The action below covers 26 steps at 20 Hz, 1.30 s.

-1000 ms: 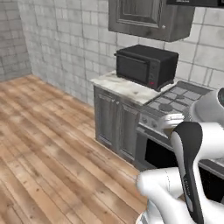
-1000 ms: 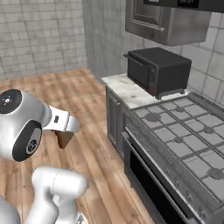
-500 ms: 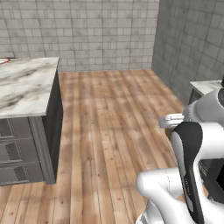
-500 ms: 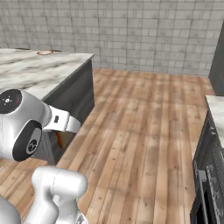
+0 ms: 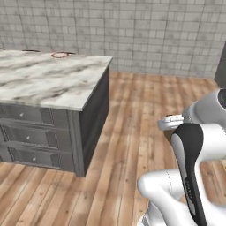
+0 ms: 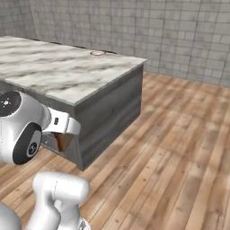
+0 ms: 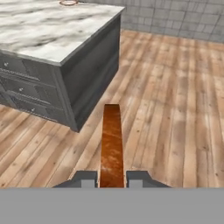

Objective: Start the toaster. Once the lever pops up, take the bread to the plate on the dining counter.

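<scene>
My gripper (image 7: 111, 177) is shut on the bread (image 7: 111, 144), a brown slice seen edge-on that sticks out forward between the two fingers. From the right base view, the bread (image 6: 62, 140) hangs under the hand, above the wooden floor. The dining counter (image 5: 44, 81) with its veined marble top stands ahead and to the left. The plate (image 5: 60, 54) with a red rim lies near the counter's far corner, far from the gripper, and appears again as the plate (image 6: 97, 53) and the plate (image 7: 68, 2). The toaster is out of view.
The dining counter (image 7: 39, 35) has a dark grey base with drawers (image 5: 31, 132) on its near side. Wooden floor (image 5: 132, 114) stretches between me and the counter, back to a grey tiled wall (image 5: 132, 31).
The whole picture has swung: the base has turned from the stove and worktop towards the island counter, which is now nearer. The bread stays gripped.
</scene>
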Tool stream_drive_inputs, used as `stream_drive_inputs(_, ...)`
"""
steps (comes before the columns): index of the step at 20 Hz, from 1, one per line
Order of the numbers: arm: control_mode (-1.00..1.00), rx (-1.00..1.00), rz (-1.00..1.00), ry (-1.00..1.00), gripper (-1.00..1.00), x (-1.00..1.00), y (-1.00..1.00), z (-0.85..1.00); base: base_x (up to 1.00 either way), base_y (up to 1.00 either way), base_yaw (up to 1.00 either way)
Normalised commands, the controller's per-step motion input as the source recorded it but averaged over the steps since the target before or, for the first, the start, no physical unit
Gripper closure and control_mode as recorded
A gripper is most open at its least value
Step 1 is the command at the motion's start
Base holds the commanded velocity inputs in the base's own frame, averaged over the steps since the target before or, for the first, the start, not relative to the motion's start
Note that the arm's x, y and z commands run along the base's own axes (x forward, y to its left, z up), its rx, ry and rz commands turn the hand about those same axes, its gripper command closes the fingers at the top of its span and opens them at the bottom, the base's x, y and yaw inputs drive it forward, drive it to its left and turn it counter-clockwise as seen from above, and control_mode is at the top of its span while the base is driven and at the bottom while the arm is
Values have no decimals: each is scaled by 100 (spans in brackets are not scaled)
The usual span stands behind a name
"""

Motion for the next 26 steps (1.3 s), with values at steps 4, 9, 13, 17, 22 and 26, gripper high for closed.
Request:
stream_drive_inputs(4, 100, 0, 0, 0, 100, 0, 0, 0, 100, -100, 17)
stream_drive_inputs(9, 100, 0, 0, 0, 100, 0, 0, 0, 100, -100, 16)
stream_drive_inputs(13, 100, 0, 0, 0, 100, 0, 0, 0, 100, -100, 16)
stream_drive_inputs(17, 100, 0, 0, 0, 100, 0, 0, 0, 100, -89, 20)
stream_drive_inputs(22, 100, 0, 0, 0, 100, 0, 0, 0, 100, -91, 22)
stream_drive_inputs(26, 100, 0, 0, 0, 100, 0, 0, 0, 100, -95, 23)
